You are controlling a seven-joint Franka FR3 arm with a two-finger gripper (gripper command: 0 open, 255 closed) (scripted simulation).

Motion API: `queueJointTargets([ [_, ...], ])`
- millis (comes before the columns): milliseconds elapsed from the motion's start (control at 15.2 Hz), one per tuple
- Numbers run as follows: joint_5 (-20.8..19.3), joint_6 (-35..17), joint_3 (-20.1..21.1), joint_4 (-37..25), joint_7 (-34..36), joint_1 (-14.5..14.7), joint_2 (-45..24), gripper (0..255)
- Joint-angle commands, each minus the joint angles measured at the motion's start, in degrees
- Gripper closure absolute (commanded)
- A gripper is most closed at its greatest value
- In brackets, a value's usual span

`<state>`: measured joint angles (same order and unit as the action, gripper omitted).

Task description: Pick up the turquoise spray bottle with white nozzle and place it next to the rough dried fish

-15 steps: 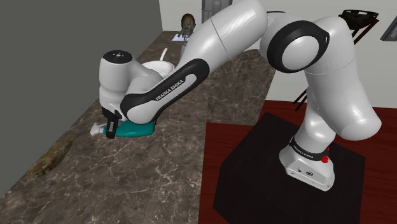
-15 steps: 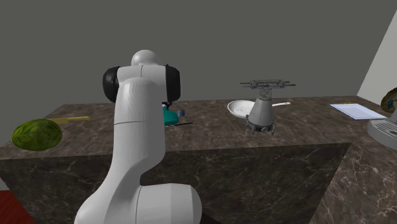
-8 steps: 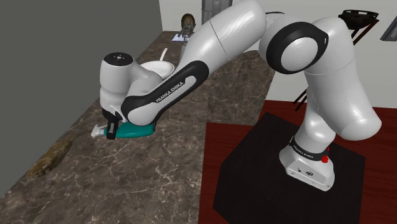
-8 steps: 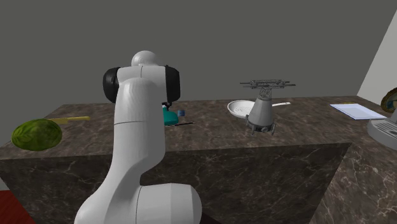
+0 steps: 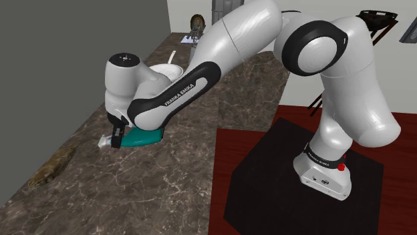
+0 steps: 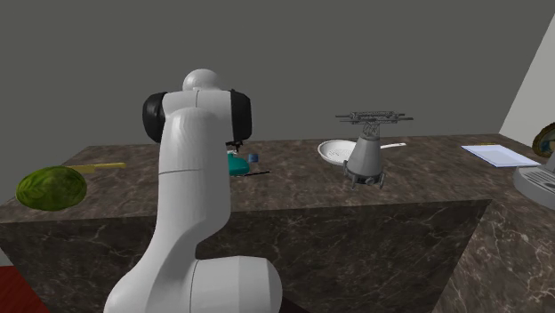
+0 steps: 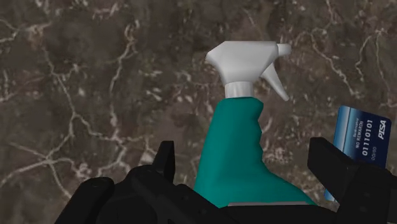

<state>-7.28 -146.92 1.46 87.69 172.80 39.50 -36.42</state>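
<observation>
Gripper [image 7: 247, 153] is down low over the dark marbled countertop [image 5: 167, 187], and I read its fingers as spread wide: they stand either side of the turquoise spray bottle [image 5: 144, 138] without pressing on it. That bottle lies on its side, its white nozzle [image 7: 247, 58] pointing toward the shoulder view's left. A blue card [image 7: 360, 141] sits just beside the bottle, behind one finger. The rough dried fish [image 5: 55, 167] lies nearer and further left in the shoulder view, well apart from the bottle.
</observation>
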Motion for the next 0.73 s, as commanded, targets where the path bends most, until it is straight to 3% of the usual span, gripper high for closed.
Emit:
queueJointTargets([
  [0, 0.1, 0.9, 0.1, 1.8, 0.0, 0.0, 2.8, 0],
  [132, 0.3, 2.3, 0.2, 3.6, -0.1, 0.0, 5.9, 0],
  [660, 0.3, 2.3, 0.2, 3.6, -0.1, 0.0, 5.9, 0],
])
